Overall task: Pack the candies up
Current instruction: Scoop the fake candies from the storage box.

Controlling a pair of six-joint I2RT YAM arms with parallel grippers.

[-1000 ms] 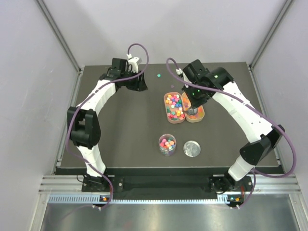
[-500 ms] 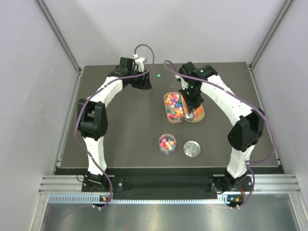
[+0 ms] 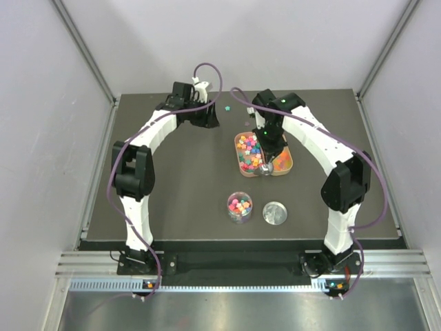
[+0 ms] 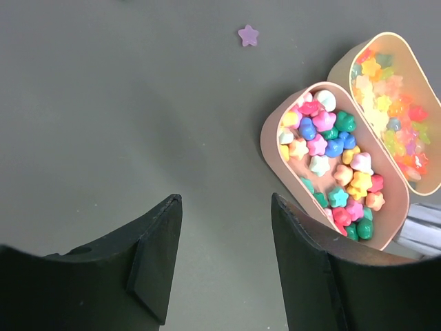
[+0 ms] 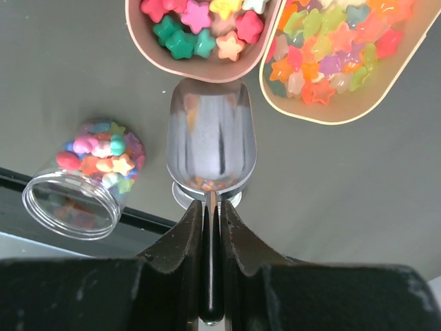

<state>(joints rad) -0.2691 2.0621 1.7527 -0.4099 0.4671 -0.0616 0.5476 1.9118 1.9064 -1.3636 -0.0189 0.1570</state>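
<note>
Gripping a metal scoop (image 5: pixel 210 141) by its thin handle, the right hand (image 5: pixel 210 214) is closed tight on it. The scoop's bowl sits just near of two oval trays (image 4: pixel 267 141), at the gap between their near ends. Both trays, side by side right of centre on the tabletop (image 3: pixel 172 179), hold bright star-shaped candies (image 4: pixel 331 158). More lie in a clear jar (image 3: pixel 240 207) nearer, a round lid (image 3: pixel 275 212) just right of it. The left hand (image 4: pixel 226 207) hovers part open and empty at the far side, near a stray purple star (image 4: pixel 247 34).

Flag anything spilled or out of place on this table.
One purple star candy lies loose on the bare table, apart from the nearest tray. It looks spilled rather than packed.
</note>
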